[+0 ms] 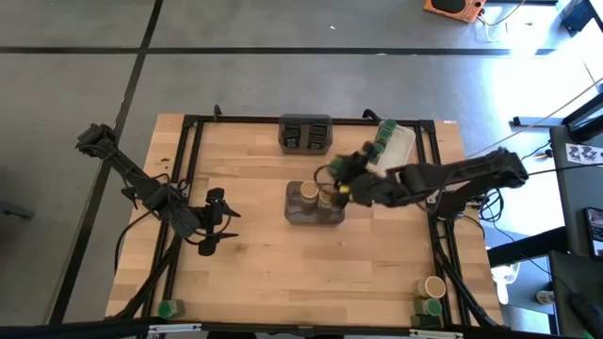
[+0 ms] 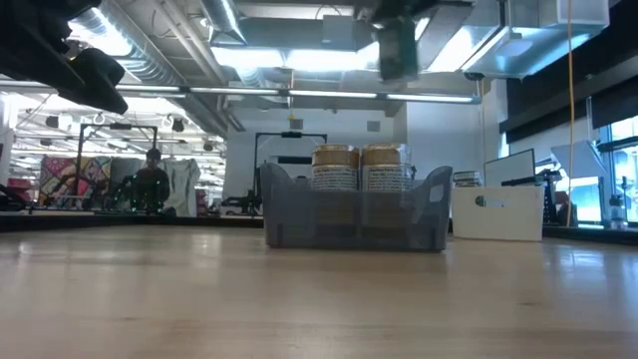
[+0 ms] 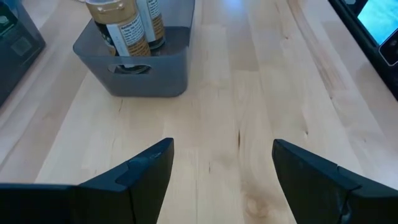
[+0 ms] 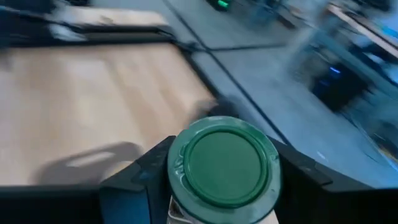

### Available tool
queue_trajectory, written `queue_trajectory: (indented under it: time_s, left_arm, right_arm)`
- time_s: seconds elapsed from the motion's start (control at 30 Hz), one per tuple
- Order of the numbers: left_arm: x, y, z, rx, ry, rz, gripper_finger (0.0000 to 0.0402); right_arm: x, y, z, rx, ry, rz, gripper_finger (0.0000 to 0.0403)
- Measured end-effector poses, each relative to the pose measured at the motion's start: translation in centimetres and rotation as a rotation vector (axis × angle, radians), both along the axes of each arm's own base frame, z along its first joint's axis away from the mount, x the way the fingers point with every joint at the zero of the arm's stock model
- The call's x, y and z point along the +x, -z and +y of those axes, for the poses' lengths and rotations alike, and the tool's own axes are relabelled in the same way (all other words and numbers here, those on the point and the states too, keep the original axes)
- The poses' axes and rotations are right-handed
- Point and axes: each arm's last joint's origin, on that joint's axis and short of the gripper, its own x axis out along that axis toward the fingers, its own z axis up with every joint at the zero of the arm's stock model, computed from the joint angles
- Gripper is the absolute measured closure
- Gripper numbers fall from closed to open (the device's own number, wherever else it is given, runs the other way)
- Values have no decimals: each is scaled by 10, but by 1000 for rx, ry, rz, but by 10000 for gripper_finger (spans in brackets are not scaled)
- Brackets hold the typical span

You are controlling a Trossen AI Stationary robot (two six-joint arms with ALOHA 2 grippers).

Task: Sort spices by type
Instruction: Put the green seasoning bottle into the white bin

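My right gripper [image 1: 349, 169] hangs in the air over the far side of the grey bin [image 1: 294, 215], shut on a green-lidded spice jar [image 4: 224, 168]. That jar shows blurred, high above the bin, in the low view [image 2: 397, 45]. Two tan-lidded jars [image 2: 359, 168] stand upright on the grey bin's floor. My left gripper [image 1: 215, 224] waits open over bare wood left of the bin, with nothing between its fingers [image 3: 149, 168]. My right gripper pinches the green-lidded jar between its two fingers [image 4: 140, 171], one on each side of the body just under the lid [image 4: 176, 211]. The lid faces the wrist camera. The jar is lifted clear of the table and the bin.
A dark bin [image 1: 306, 134] with dark tins sits at the far edge, and a white tray [image 1: 400, 151] holding green-lidded jars [image 1: 384, 132] sits far right. Loose jars stand at the near edge: one green-lidded [image 1: 170, 308] on the left, a tan-lidded [image 1: 433, 285] and a green-lidded [image 1: 429, 306] on the right.
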Motion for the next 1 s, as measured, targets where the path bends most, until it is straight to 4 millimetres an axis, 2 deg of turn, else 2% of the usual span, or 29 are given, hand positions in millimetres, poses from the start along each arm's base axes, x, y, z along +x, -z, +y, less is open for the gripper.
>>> queue_trajectory:
  time_s: [0.17,0.33,0.63,0.8,1.0]
  left_arm:
    - [0,0,0,1,0,0,132]
    - [0,0,0,4,1,0,132]
    - [0,0,0,3,1,0,132]
    - [0,0,1,17,-19,-12,132]
    - [0,-1,2,34,-43,-24,132]
  right_arm:
    - [-23,2,-31,3,200,81,201]
    - [-46,14,-54,4,355,102,201]
    - [-89,60,-91,70,604,79,201]
    - [-99,86,-107,96,717,104,201]
    - [-105,107,-126,109,823,67,201]
